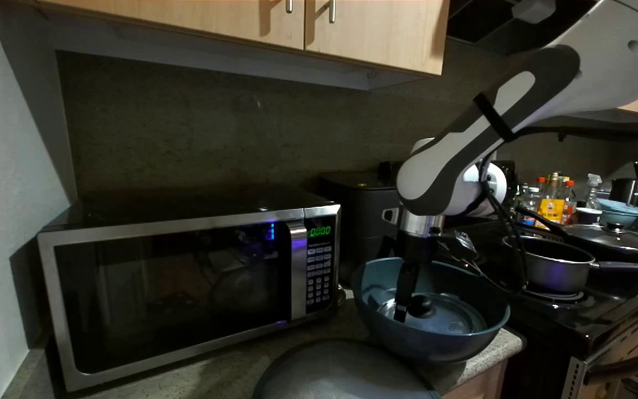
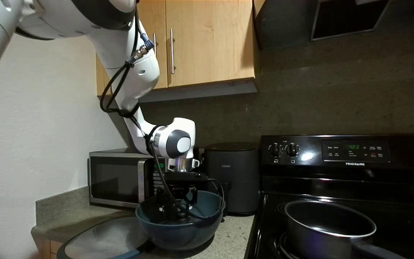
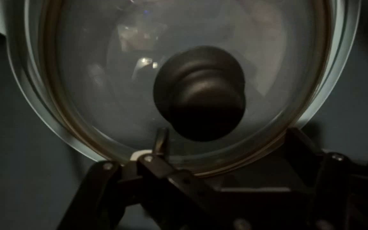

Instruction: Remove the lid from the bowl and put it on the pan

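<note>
Wrist view: the round lid (image 3: 133,95) lies knob (image 3: 206,99) upward.

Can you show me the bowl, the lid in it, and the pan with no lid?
Bowl (image 2: 182,237), in an exterior view: on its outer wall.
Lid (image 3: 201,91), in the wrist view: on its knob.
Pan (image 1: 551,271), in an exterior view: on its outer wall.
</note>
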`<state>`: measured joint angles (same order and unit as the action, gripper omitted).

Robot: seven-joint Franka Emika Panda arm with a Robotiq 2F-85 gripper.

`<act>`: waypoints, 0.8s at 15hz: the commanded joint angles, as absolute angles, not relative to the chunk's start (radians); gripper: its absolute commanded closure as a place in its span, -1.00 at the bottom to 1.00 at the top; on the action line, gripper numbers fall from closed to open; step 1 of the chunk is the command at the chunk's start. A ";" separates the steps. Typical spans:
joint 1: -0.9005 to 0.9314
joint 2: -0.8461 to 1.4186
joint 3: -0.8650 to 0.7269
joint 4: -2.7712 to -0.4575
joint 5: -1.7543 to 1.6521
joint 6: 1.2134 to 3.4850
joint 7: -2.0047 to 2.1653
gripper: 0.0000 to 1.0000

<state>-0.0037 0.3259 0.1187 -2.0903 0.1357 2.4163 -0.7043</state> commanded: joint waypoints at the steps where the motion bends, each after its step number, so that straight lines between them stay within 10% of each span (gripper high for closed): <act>1: 0.023 0.335 0.108 -2.078 0.047 2.404 -0.610 -0.18; 2: 0.031 0.314 0.094 -2.106 0.001 2.422 -0.568 -0.80; 3: -0.002 0.332 0.126 -2.078 0.052 2.414 -0.628 -0.48; 7: 0.007 0.318 0.117 -2.092 0.015 2.403 -0.581 -1.00; 12: -0.012 0.267 0.106 -2.147 0.032 2.361 -0.547 -1.00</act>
